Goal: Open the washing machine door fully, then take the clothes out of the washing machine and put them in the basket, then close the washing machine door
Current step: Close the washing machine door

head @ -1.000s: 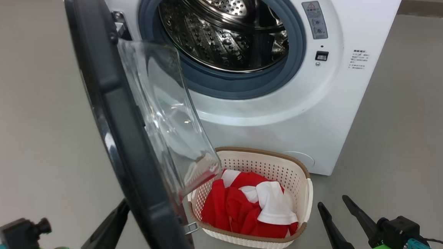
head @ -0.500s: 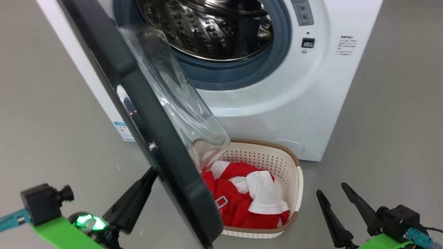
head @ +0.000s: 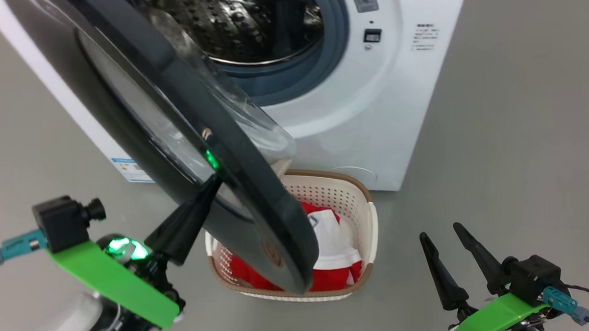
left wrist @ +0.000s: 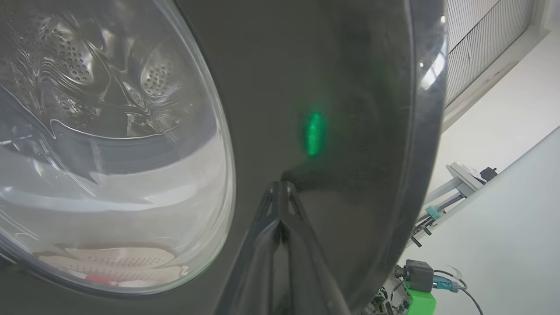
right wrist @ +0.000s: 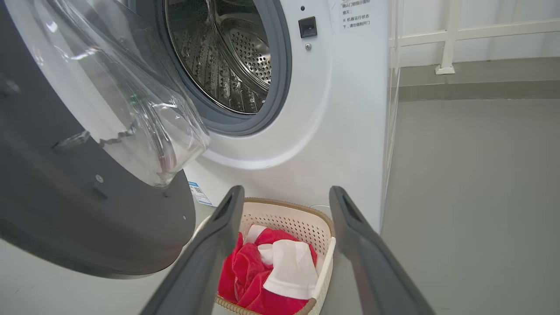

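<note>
So the washing machine door [head: 169,122] is hanging partway open, swinging out from its hinge on the left side of the washing machine [head: 353,116], and in the head view it's covering the left part of the basket [head: 360,202]. The left gripper [head: 213,185] is sitting right up against the glossy black outer face of the door. Its fingers [left wrist: 258,262] are pinched together into one point, not holding anything, and the tip is touching the dark rim just beside the clear window. There's a green glow [left wrist: 314,131] reflecting off the black surface just above the tip. Through the glass in the left wrist view I'm seeing the steel drum [left wrist: 65,65], all warped. The right gripper [head: 440,232] is hanging off to the right over the grey floor [head: 503,147], well apart from the machine and near the basket's right side, with its fingers [right wrist: 210,253] spread wide and nothing between them. The clothes [head: 333,255] are lying bunched up inside the basket, red fabric with a white panel on top, and in the right wrist view they're showing between the two spread fingers. The basket itself is standing on the floor just in front of the machine, below the round opening with its grey seal [head: 331,56]. A little blue label [head: 131,168] is peeking out low on the machine's left side, behind the door.
</note>
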### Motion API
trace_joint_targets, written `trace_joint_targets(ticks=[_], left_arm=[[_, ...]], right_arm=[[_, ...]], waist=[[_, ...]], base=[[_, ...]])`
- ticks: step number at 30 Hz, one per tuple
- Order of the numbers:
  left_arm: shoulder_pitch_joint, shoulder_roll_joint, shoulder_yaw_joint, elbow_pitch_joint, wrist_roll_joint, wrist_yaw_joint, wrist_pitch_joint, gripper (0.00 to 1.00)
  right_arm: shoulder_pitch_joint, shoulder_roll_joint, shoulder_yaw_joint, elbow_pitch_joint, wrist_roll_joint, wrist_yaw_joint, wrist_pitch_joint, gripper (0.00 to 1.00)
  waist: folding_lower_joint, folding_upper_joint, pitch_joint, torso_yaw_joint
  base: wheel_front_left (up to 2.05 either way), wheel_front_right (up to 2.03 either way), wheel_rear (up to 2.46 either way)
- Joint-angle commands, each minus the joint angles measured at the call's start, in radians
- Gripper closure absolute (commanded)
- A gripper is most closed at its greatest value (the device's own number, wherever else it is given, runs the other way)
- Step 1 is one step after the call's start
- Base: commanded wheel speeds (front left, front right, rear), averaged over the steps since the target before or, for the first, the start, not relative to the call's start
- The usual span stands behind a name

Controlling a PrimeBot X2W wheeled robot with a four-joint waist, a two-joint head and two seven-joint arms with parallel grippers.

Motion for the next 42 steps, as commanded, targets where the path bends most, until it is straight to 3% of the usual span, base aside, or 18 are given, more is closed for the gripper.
trace_joint_targets(ticks=[1, 25, 42], left_arm=[[-0.061, 0.018, 0.037, -0.009, 0.007, -0.007, -0.011, 1.0], [-0.281, -0.096, 0.088, 0.19, 0.101, -0.007, -0.012, 1.0], [-0.419, -0.127, 0.142, 0.314, 0.154, -0.007, -0.012, 1.0]], right_arm=[[-0.035, 0.0, 0.022, -0.027, -0.003, 0.006, -0.006, 0.0], [-0.105, 0.0, 0.024, -0.057, 0.029, 0.006, -0.006, 0.0], [-0.152, 0.0, 0.025, -0.081, 0.056, 0.006, -0.006, 0.0]], waist=[[0.0, 0.0, 0.022, -0.027], [0.0, 0.0, 0.146, -0.165], [0.0, 0.0, 0.238, -0.226]], base=[[0.0, 0.0, 0.0], [0.0, 0.0, 0.0], [0.0, 0.0, 0.0]])
